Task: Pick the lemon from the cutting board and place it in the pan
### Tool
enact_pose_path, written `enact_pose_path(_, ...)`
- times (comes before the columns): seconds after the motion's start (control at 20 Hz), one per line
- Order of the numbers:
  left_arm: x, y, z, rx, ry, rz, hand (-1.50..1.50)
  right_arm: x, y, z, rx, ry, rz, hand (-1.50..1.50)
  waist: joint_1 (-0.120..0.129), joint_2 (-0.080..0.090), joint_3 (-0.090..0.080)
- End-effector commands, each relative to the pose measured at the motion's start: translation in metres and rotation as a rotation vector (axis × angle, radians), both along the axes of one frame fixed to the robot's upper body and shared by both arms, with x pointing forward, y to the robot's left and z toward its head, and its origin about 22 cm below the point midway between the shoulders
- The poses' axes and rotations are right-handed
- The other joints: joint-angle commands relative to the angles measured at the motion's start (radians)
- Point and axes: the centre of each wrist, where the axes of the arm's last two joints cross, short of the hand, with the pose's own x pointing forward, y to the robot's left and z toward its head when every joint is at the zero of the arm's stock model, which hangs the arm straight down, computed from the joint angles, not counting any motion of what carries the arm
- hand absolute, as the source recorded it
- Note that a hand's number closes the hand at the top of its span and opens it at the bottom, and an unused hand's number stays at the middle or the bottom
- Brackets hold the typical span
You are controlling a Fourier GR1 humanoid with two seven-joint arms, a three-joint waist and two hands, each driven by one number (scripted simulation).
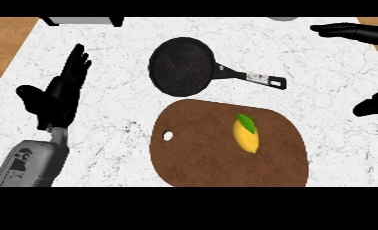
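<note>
A: Surface?
B: White marble counter (111,39), grey veining, fills most of the view. Strip of wood floor (16,39) at 9–10 o'clock past the counter's left edge, another sliver at 2 o'clock. Grey box-like thing (83,21) cut off at 11 o'clock, can't tell what it is

A: Task items?
B: Brown oval cutting board (207,149) at 6 o'clock, small hole near its left edge. Lemon (246,135) lies on it, right of the board's middle, green leaf at its upper end. Black pan (181,66) sits at 12 o'clock from the board, just beside the board's top edge, handle (251,76) pointing toward 4 o'clock. Nothing inside the pan

A: Anything blocking?
B: Nothing between lemon and pan, only the bare board

A: Hands?
B: Left hand (59,91) at 9 o'clock, fingers straight and spread, pointing up, holding nothing, well apart from the board. Right hand (351,31) at 2 o'clock by the right edge, fingers extended toward the left, holding nothing. Its thumb tip (367,105) shows at 3 o'clock
</note>
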Motion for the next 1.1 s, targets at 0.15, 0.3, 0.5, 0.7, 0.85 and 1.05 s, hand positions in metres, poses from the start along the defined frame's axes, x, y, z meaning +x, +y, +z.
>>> enact_pose_path(0.15, -0.007, 0.006, -0.008, -0.008, -0.017, 0.013, 0.0, -0.001, 0.047, 0.03, -0.083, -0.058, 0.102, -1.5, -0.007, -0.002, 0.0)
enact_pose_path(0.3, 0.007, 0.001, -0.005, -0.011, -0.006, 0.009, 0.0, 0.007, 0.071, 0.032, -0.08, -0.056, 0.105, -1.5, -0.009, -0.001, 0.0)
enact_pose_path(0.5, -0.003, 0.009, -0.004, 0.016, 0.01, 0.012, 0.0, -0.007, 0.098, 0.034, -0.098, 0.02, 0.19, -1.5, -0.013, -0.004, 0.0)
enact_pose_path(0.7, -0.001, 0.014, -0.003, -0.008, -0.019, 0.01, 0.0, -0.02, 0.1, 0.009, -0.096, 0.083, 0.262, -1.5, -0.016, -0.002, 0.0)
enact_pose_path(0.85, 0.002, 0.005, -0.006, -0.002, -0.003, 0.011, 0.0, -0.03, 0.104, -0.004, -0.115, 0.075, 0.25, -1.5, -0.015, -0.002, 0.001)
enact_pose_path(1.05, 0.005, 0.013, -0.001, -0.005, 0.001, 0.029, 0.0, -0.051, 0.106, -0.016, -0.205, 0.096, 0.182, -1.5, -0.02, -0.002, 0.0)
